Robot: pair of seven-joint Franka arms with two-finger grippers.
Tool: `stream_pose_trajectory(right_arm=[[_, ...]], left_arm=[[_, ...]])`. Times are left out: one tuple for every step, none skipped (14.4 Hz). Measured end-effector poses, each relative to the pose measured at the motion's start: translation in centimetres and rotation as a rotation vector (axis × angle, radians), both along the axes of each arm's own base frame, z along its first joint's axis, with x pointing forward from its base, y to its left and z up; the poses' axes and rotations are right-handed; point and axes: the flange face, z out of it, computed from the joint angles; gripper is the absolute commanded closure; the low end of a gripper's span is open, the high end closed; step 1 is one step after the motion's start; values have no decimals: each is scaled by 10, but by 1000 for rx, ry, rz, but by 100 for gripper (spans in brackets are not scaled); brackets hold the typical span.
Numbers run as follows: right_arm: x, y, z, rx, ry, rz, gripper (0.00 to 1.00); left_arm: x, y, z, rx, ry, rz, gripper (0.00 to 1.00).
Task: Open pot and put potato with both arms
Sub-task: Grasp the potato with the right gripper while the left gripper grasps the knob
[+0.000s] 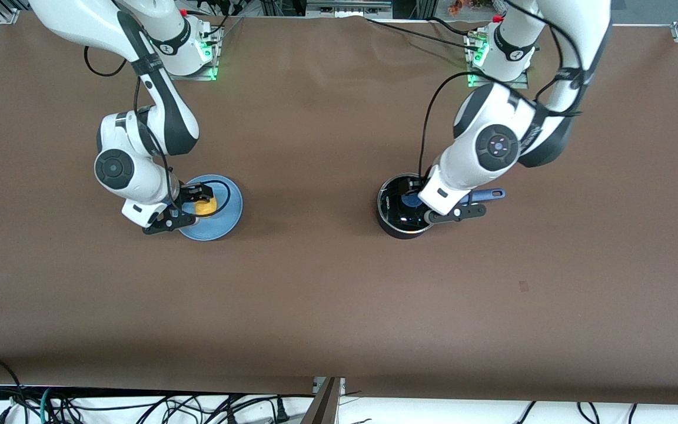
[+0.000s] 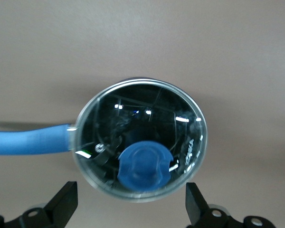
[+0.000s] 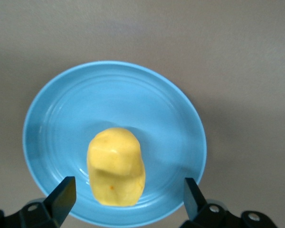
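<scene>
My left gripper hangs open over the lidded pot; my right gripper hangs open over the potato on the blue plate.

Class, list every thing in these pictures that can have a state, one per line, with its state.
pot: closed
lid: on the pot
potato: lying on the plate
plate: on the table
left gripper: open, over the lid
right gripper: open, over the potato
</scene>
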Motion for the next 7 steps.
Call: stream_pose_trajectory(right_arm=[[-5, 1, -7, 2, -12, -14, 0], [-9, 5, -11, 5, -21, -19, 0], [-12, 10, -13, 8, -28, -26, 0], [-14, 13, -14, 11, -35, -31, 0], [-15, 15, -15, 13, -44, -33, 0], [-16, 14, -17, 16, -54, -34, 0], [-18, 14, -20, 19, -65, -35, 0]], left_arm=[[-4, -3, -12, 4, 3, 13, 0], [-7, -6, -20, 7, 8, 21, 0], [-8, -10, -26, 8, 12, 22, 0], [-9, -13, -30, 8, 11, 20, 0], [-11, -17, -35, 10, 12, 13, 0], [-14, -21, -39, 14, 16, 5, 0], [-16, -25, -42, 18, 19, 4, 0]])
